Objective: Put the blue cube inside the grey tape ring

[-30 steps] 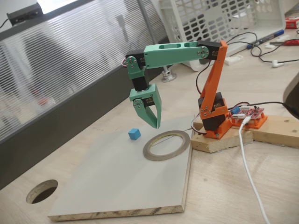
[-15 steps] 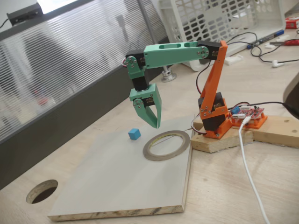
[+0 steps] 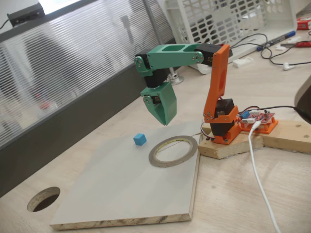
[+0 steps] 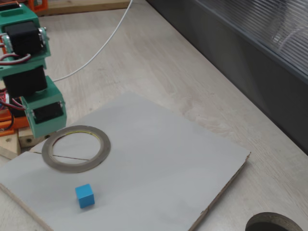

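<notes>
Tool hangs in the air, tip pointing down, above the far edge of the grey board; seen side-on, so I cannot tell whether its jaws are apart or together. It holds nothing. Blue cube sits on the board just beside the grey tape ring, outside it, not touching.

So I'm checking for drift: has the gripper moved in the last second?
Yes. The gripper has swung right and turned, its tip now above the far rim of the grey tape ring.
</notes>
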Controlling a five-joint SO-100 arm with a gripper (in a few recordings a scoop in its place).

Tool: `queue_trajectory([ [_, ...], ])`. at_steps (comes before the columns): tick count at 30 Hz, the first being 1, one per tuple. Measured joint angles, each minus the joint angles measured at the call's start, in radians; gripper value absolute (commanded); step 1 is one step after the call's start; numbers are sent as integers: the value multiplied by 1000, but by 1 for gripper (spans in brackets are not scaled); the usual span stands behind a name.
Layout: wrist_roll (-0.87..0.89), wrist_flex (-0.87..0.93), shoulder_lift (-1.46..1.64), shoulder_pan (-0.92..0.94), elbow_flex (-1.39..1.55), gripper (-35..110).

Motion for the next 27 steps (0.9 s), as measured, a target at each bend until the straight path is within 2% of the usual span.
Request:
queue_trajectory([
  [5, 0, 6, -11, 5, -25, 2],
  [8, -2, 8, -71, 0, -135, 2],
  [18, 0, 0, -614, 5, -710, 2],
  [27, 0, 8, -710, 5, -795, 2],
])
